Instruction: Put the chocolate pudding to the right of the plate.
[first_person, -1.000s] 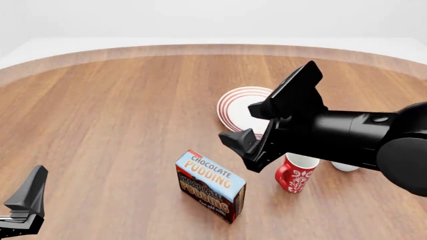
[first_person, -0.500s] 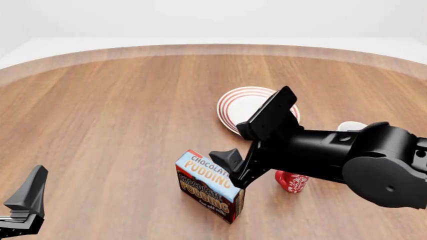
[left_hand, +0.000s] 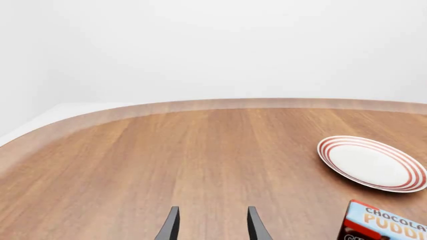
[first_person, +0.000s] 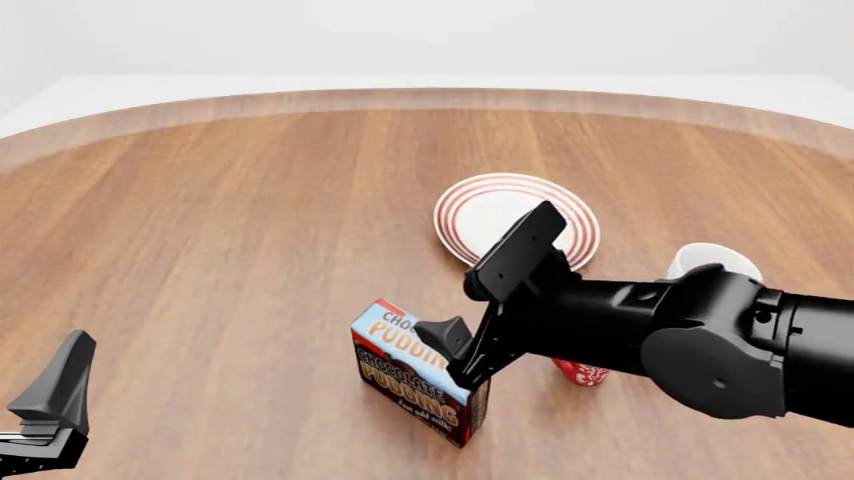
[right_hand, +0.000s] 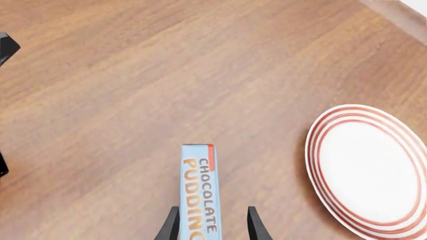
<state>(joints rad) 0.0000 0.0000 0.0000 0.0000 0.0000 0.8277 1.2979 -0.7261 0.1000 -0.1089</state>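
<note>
Wooden surface (first_person: 240, 250). The right pincer (first_person: 481, 300), fingers apart, straddles the near end of the chocolate pudding (first_person: 407, 380), box between its fingertips. The plate (first_person: 497, 215) lies just beyond that pincer. The left pincer (left_hand: 212, 225) hovers well apart, fingers apart, empty.

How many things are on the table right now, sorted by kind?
Plate: 1
Chocolate pudding box: 1
Mugs: 2, a red patterned mug mostly hidden behind the right arm and a white mug
Total: 4
</note>
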